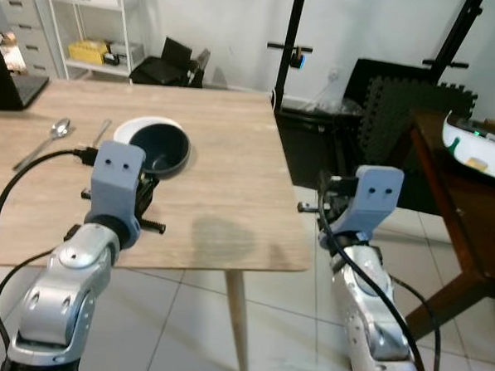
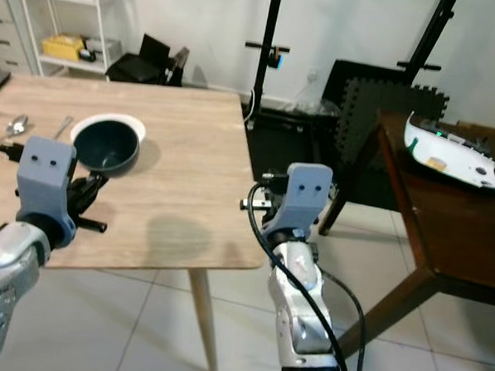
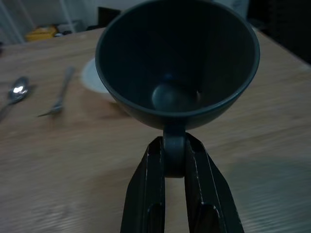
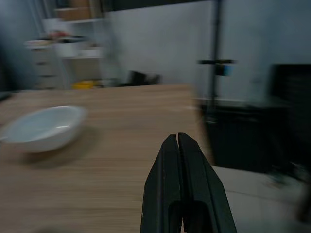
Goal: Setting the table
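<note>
From the head cameras you see the dark cup [image 1: 160, 149] over the white bowl [image 1: 131, 128] on the wooden table [image 1: 222, 192] – in your left wrist view the left gripper [image 3: 174, 160] pinches its near rim, while your right wrist view shows the right gripper [image 4: 178, 141] closed, empty, beside the table.

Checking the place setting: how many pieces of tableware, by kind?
Cup: 1, held by the left gripper
Bowl: 1
Spoon: 1
Fork: 1
Total: 4
</note>
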You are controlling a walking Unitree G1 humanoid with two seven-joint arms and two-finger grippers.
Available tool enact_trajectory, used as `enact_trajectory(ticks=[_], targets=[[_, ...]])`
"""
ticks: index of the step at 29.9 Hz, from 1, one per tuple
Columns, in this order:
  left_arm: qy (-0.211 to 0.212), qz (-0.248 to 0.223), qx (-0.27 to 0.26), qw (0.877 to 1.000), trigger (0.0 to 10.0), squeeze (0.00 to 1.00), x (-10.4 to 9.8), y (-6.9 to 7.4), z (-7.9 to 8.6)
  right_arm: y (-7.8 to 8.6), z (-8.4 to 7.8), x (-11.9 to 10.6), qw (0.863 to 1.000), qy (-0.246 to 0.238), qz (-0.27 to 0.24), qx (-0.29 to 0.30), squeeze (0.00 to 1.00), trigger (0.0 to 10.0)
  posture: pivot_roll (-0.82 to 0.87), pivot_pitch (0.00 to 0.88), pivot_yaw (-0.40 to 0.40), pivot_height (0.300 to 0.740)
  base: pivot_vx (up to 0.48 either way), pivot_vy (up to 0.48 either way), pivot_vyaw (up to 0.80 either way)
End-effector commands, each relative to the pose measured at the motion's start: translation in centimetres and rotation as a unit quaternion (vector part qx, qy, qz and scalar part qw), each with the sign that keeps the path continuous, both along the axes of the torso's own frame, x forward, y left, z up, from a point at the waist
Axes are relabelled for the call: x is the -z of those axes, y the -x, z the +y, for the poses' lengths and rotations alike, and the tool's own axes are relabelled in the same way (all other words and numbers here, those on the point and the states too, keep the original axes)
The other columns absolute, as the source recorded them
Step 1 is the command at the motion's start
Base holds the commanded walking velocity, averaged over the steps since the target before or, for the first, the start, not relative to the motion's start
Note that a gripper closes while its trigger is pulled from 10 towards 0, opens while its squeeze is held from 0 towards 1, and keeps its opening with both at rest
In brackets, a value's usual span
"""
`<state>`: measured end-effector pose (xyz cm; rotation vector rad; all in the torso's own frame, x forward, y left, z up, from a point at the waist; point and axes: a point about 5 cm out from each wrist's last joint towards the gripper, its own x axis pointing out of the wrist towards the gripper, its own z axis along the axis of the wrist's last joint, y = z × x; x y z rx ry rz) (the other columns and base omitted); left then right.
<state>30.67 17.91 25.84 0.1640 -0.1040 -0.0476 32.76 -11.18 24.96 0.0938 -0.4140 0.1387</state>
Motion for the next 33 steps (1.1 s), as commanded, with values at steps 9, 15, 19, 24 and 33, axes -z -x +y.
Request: enact_trajectory(ticks=[9,15,19,24,33], targets=[[-0.004,0.001,-0.008,1.0,10.0,0.0,0.2,-0.31,0.21,0.0,-0.4,0.4,1.0,-0.001,0.008,0.006,0.0,10.0,0.07,0.111,0.0,0.74,0.0,0.375,0.0],[-0.007,0.0,-0.01,1.0,10.0,0.0,0.11,-0.45,0.41,0.09,-0.4,0.42,1.0,-0.002,0.009,0.007,0.0,10.0,0.08,0.115,0.001,0.74,0.0,0.363,0.0],[-0.009,-0.001,-0.013,1.0,10.0,0.0,0.1,-0.56,0.6,0.09,-0.31,0.42,1.0,-0.003,0.008,0.005,0.0,10.0,0.08,0.116,0.0,0.74,0.0,0.35,0.0],[-0.01,-0.002,-0.015,1.0,10.0,0.0,0.06,-0.62,0.73,0.08,-0.27,0.4,1.0,-0.003,0.009,0.004,0.0,10.0,0.08,0.117,-0.002,0.74,0.0,0.349,0.0],[-0.01,-0.005,0.009,1.0,10.0,0.0,-0.04,-0.31,-0.05,0.09,-0.02,0.4,1.0,-0.002,0.008,-0.002,0.0,10.0,0.08,0.119,0.001,0.74,0.0,0.347,0.0]])
